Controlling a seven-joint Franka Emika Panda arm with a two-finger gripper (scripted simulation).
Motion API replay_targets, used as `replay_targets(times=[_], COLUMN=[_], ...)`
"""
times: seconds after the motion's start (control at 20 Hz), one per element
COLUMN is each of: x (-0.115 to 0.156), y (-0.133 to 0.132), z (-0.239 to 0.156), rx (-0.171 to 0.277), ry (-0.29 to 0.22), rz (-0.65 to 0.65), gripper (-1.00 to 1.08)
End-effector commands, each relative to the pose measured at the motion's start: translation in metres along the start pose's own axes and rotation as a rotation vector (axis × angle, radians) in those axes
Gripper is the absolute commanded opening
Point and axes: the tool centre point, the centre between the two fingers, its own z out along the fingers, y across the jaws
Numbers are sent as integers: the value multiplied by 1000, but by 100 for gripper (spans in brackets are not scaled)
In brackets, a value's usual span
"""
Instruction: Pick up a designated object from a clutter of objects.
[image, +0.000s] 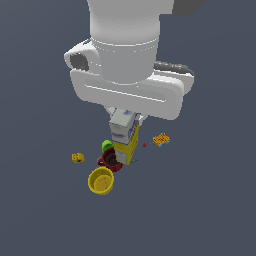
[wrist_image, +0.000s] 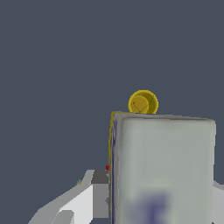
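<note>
We see our hand (wrist_image: 159, 192) straddling the carton's (image: 124, 136) top, one finger (wrist_image: 83, 201) flanking its side; it grips the carton. The carton hangs in the air above mug (image: 111, 161), green piece (image: 107, 146) and bowl (image: 100, 180).

Plain dark grey-blue floor (image: 210, 210) beneath everything.

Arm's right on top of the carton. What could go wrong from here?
1. The mug, green piece and yellow bowl lie below the lifted carton in the exterior view; a slip may knock them.
2. The carton looks tilted, so it may tip.
3. The arm hides the gripper; the wrist view shows one finger beside the carton, so how firmly the jaws hold it is unclear.
</note>
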Motion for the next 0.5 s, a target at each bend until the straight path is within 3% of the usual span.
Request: replay_targets(times=[0.0,0.45], x=[4,18], y=[16,52], z=[-23,-73], rx=[0,-2], ry=[0,0], rz=[-1,-1], gripper=[-100,-100])
